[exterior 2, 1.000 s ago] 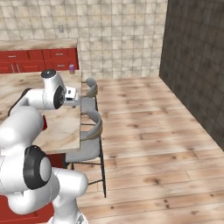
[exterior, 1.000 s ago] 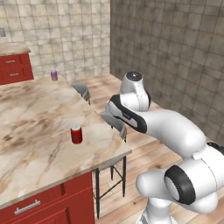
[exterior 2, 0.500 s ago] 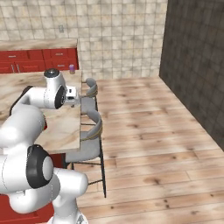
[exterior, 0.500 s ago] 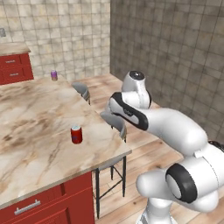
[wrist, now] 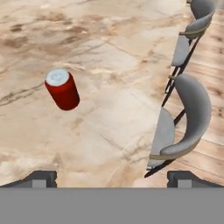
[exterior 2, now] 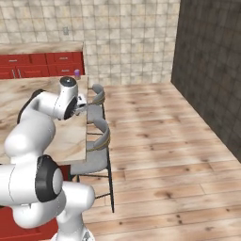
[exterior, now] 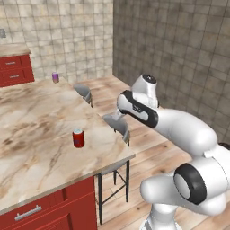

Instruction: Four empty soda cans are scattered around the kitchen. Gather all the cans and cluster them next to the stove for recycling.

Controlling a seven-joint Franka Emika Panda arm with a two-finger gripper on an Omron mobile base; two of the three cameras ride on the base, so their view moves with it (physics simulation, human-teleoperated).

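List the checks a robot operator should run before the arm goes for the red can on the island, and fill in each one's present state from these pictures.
1. Red can stands upright on the marbled countertop: ok.
2. Nothing stands close around the red can: ok.
3. Tool open and empty, fingertips wide apart: ok.
4. Tool lined up over the can: not ok; in the hand view the can sits up and to the left of the tool's middle.
5. Stools at the counter edge clear of the arm's path: cannot tell; the forearm hangs right above them.
6. Purple can at the far end stays out of the way: ok.
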